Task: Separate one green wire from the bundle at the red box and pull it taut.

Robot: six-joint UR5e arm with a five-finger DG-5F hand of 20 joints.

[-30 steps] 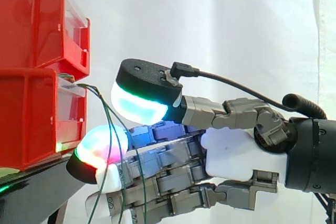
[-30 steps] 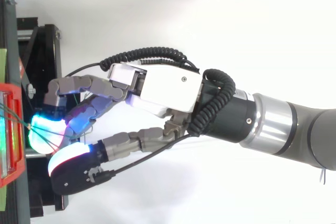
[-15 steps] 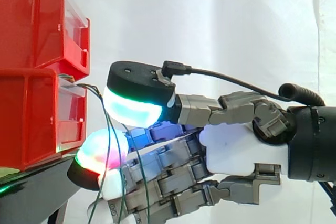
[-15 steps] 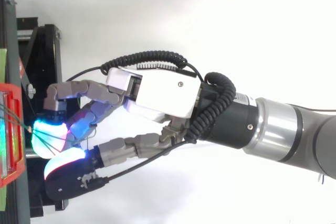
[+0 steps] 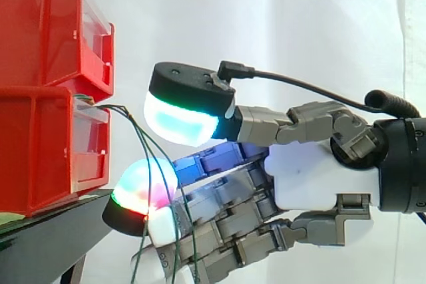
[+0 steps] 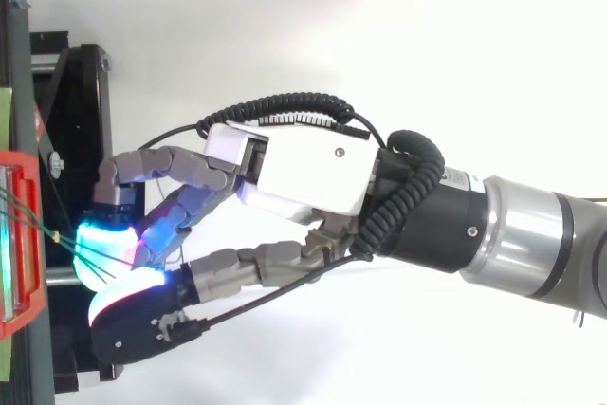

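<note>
Backed off from the red box (image 5: 40,144), my hand (image 5: 319,177) sits spread, green wires (image 5: 142,139) draped across its fingers (image 5: 219,212), none pinched. Separating looks unfinished; next, pinch one.

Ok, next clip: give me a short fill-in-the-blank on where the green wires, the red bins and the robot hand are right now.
1. The green wires come out of the ___ of the two stacked red bins.
2. In the side view the robot hand reaches in from the ___ edge.
3. The red bins rest on a ___ stand.
4. From the bin the green wires run ___ past the robot hand.

Missing words: lower; right; black; down.
</note>
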